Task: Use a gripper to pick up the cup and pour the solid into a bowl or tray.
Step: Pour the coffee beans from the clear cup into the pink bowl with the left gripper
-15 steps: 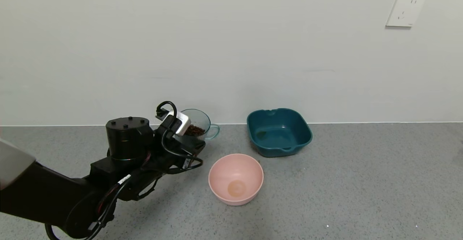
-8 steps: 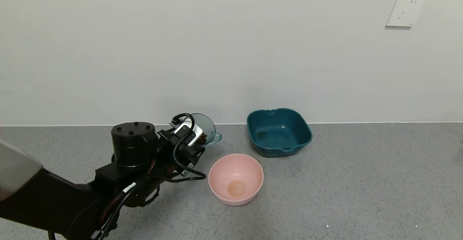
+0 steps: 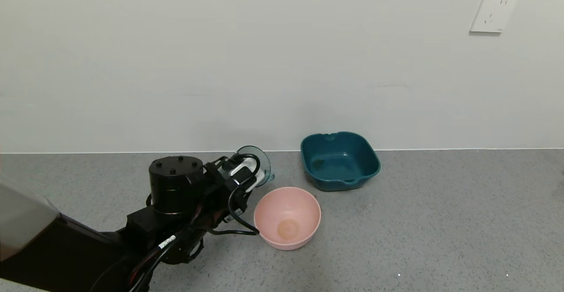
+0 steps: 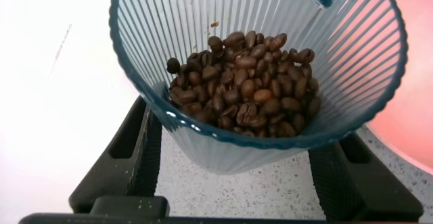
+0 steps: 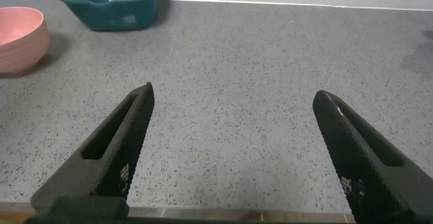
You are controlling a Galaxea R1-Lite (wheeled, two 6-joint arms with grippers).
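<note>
My left gripper (image 3: pixel 251 175) is shut on the translucent blue-green ribbed cup (image 3: pixel 259 162) and holds it tilted just left of the pale pink bowl (image 3: pixel 287 217). In the left wrist view the cup (image 4: pixel 203 149) sits between both black fingers (image 4: pixel 132 153), filled with dark reddish-brown beans (image 4: pixel 247 88) lying toward its lower side; the pink bowl (image 4: pixel 406 95) shows just beyond its rim. The bowl looks empty. My right gripper (image 5: pixel 233 109) is open and empty above the grey counter, out of the head view.
A dark teal square basin (image 3: pixel 339 160) stands behind and right of the pink bowl, near the white wall; it also shows in the right wrist view (image 5: pixel 111 4). A wall socket (image 3: pixel 493 12) is high at the right. Grey speckled counter (image 3: pixel 440 221) stretches to the right.
My left gripper has carried the cup right and forward toward the pink bowl and tipped it further over. The bowls have not moved.
</note>
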